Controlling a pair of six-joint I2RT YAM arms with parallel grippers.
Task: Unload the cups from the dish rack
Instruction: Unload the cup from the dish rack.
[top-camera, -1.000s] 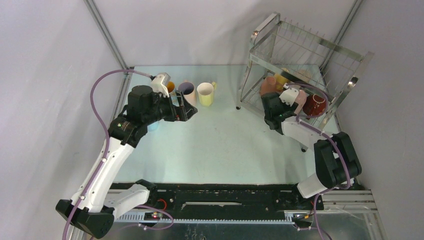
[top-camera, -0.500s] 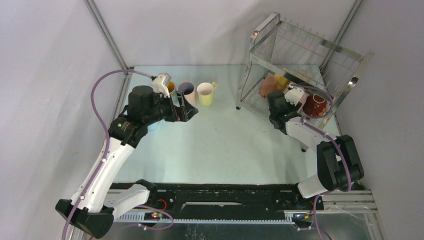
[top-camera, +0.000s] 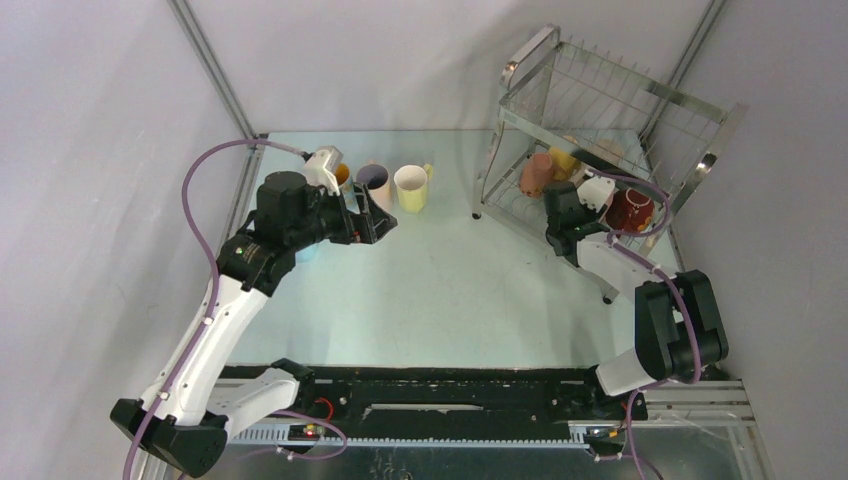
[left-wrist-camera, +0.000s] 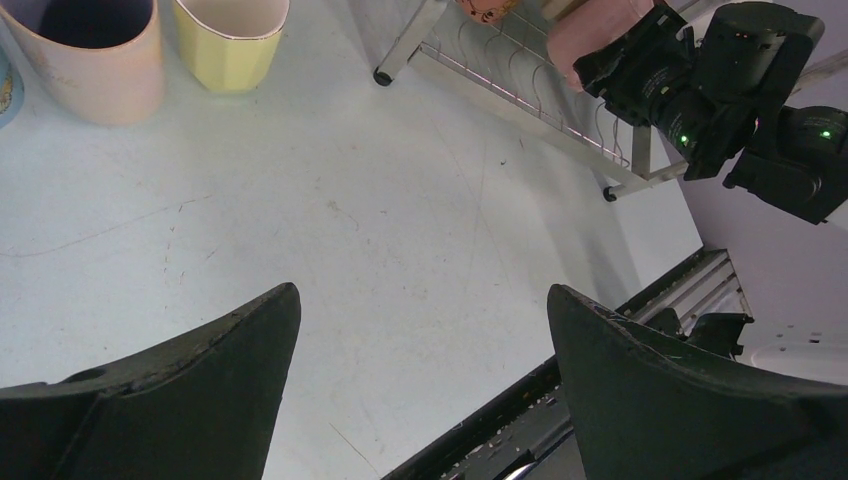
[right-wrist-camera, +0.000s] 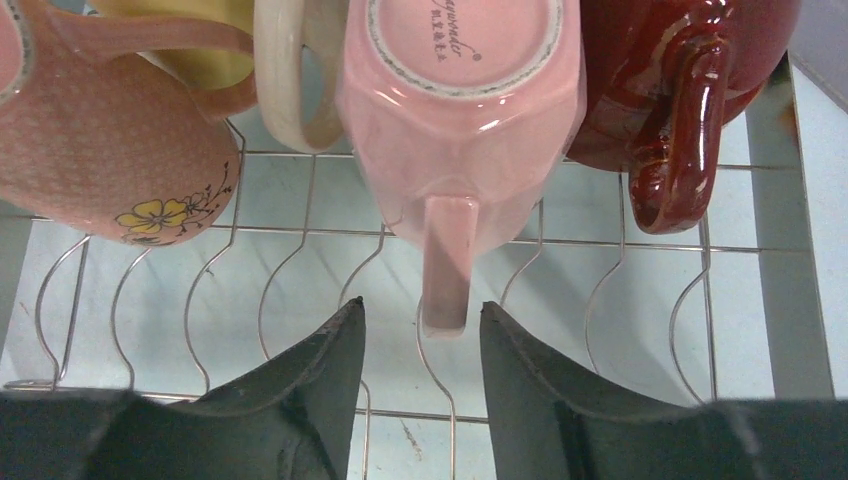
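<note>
Pink cup (right-wrist-camera: 460, 110) lies in the rack (top-camera: 527, 58), far right, its handle (right-wrist-camera: 447, 260) pointing straight at my right gripper (right-wrist-camera: 420, 308), end between the parted, unclamped jaws. My left gripper (left-wrist-camera: 422, 293) hangs wide open, well apart.

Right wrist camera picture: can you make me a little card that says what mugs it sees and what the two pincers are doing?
rack: dish rack, wire loops under the mugs
mugs seen clearly: flowered pink mug, cream mug, plain pink mug, dark red mug
plain pink mug: bottom faces the camera, handle points at the pincer
right pincer: open, one finger on each side of the handle's end, not touching it
left pincer: open wide, empty, over the table
mugs on table, seen only in the left wrist picture: yellow mug, pale mug beside it
</note>
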